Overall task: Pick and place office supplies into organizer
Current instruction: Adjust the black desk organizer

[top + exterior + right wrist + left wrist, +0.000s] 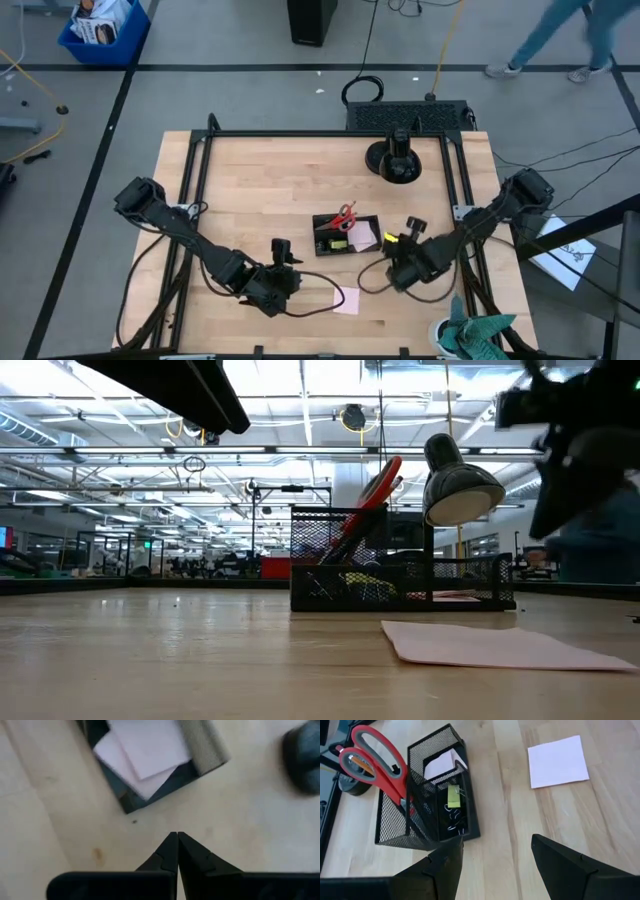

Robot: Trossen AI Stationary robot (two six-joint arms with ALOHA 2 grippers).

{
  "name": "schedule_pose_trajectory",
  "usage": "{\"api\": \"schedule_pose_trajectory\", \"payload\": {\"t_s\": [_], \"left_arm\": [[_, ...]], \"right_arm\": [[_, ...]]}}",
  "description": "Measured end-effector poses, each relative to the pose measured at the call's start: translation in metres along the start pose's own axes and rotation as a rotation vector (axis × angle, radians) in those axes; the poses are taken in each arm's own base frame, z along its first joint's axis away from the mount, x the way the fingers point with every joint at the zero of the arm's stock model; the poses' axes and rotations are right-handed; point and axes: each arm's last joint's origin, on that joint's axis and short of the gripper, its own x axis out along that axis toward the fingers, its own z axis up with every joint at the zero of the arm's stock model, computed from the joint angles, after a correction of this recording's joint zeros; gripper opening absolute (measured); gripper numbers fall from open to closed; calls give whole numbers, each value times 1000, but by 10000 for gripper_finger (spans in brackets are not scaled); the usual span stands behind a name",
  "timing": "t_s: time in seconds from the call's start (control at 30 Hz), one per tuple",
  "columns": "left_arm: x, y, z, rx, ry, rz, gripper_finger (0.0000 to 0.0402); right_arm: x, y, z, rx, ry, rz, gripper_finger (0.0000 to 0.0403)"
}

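The black mesh organizer point(345, 233) stands mid-table. Red-handled scissors point(375, 760) stick up out of its tall compartment. A pale pink sticky pad point(442, 762), a yellow-green binder clip and small binder clips point(452, 817) lie in its low trays. A single pink sheet point(346, 300) lies flat on the wood, nearer the front edge. My left gripper point(495, 845) is open and hovers above the table, to the near left of the organizer. My right gripper point(176, 837) is shut and empty, just right of the organizer's sticky-pad corner point(145, 750).
A black desk lamp sits near the far edge, behind the organizer. A teal-green cloth point(470, 335) sits in a white holder at the near right corner. A person point(560, 35) walks on the floor beyond the table. Bare wood lies left of the organizer.
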Motion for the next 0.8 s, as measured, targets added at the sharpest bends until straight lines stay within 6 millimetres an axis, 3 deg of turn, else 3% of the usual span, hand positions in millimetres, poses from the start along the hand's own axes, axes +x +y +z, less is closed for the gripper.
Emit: {"api": "schedule_pose_trajectory", "payload": {"t_s": [0.17, 0.33, 0.63, 0.8], "left_arm": [[0, 1, 0, 3, 3, 1, 241], [0, 1, -4, 11, 38, 9, 241], [0, 2, -8, -3, 71, 18, 241], [0, 2, -8, -4, 70, 17, 241]], "right_arm": [[35, -4, -2, 0, 17, 69, 0], [55, -12, 0, 10, 43, 122, 0], [55, -1, 19, -13, -120, 266, 0], [56, -3, 21, -21, -125, 263, 0]]}}
